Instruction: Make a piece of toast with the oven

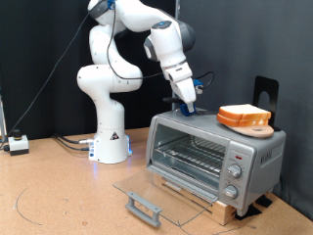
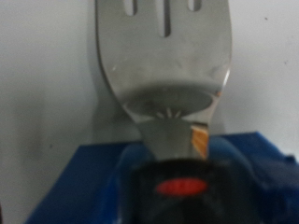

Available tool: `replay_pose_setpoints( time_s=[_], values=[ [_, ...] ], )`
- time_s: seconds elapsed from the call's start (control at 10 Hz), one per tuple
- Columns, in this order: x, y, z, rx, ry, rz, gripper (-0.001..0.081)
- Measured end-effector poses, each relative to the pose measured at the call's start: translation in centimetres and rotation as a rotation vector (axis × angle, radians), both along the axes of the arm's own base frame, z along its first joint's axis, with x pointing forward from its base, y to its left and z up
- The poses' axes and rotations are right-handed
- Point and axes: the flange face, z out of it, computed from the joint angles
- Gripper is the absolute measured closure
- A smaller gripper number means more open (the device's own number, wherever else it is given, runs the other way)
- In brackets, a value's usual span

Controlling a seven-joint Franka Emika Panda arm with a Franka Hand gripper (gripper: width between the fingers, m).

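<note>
Toast [image 1: 245, 116] sits up on the oven's [image 1: 210, 157] roof, towards the exterior view's right: a pale cream face with a golden-brown crust, stacked on a round wooden board [image 1: 256, 127]. It looks like two slices piled together, though they blur into one. The oven is a silver-grey box, its glass door [image 1: 161, 192] dropped flat open on the table, bar handle [image 1: 142, 206] nearest the camera, wire rack [image 1: 191, 152] bare inside, knobs [image 1: 235, 176] down the right panel.

The exterior view shows the gripper [image 1: 187, 101] poised over the roof's left end, just beside the toast but apart from it, with something blue at its tip. Only the wrist view says what that is: a metal spatula [image 2: 168, 65], slotted blade filling the picture, its dark handle with a red oval mark [image 2: 184, 187] running back under the camera. The fingers themselves are hidden in both views, so I can't tell how wide they stand, nor see them gripping the handle.
</note>
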Motion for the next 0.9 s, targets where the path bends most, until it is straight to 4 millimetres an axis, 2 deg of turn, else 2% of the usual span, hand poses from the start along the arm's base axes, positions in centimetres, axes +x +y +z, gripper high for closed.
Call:
replay_pose_setpoints(
  time_s=[0.2, 0.4, 0.5, 0.6, 0.9],
  values=[
    [0.1, 0.17, -0.26, 0.01, 0.002, -0.007, -0.0003],
    [0.13, 0.25, -0.27, 0.013, -0.003, -0.009, 0.0255],
    [0.14, 0.26, -0.26, 0.015, -0.003, -0.01, 0.0255],
    [0.14, 0.26, -0.26, 0.015, -0.003, -0.01, 0.0414],
    [0.17, 0.21, -0.26, 0.015, -0.003, -0.012, 0.0411]
  ],
)
